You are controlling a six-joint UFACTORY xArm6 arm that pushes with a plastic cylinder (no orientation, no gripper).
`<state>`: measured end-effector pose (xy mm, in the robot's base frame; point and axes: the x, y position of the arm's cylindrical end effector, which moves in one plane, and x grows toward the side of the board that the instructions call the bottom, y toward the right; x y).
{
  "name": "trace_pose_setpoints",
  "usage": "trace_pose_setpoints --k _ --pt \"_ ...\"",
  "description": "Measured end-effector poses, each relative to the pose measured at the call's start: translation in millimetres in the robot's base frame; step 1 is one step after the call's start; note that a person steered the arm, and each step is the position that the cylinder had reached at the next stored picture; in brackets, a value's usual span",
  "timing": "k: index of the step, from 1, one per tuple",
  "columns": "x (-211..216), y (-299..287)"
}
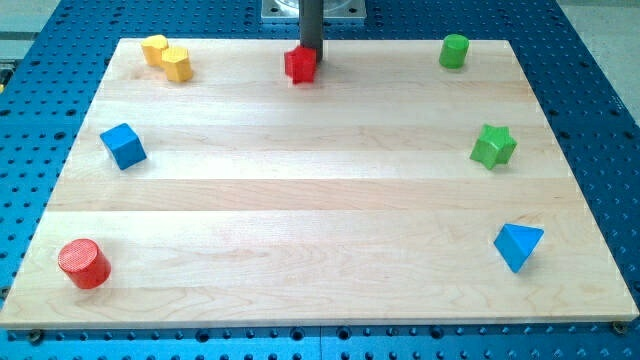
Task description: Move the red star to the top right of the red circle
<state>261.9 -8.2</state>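
The red star lies near the board's top edge, a little left of centre. My tip stands right behind it, at its upper right side, touching or nearly touching it. The red circle, a short cylinder, stands far away at the board's bottom left corner.
A yellow heart and a yellow hexagon sit together at the top left. A blue cube is at the left. A green cylinder is at the top right, a green star at the right, a blue triangle at the bottom right.
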Motion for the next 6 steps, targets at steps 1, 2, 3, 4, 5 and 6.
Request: trace_pose_setpoints --k 1,2,3,4,5,6 --pt "73 -45" --pt "122 -64" --pt "139 -108" --pt "112 -98" --pt "126 -131" --pt "178 -152"
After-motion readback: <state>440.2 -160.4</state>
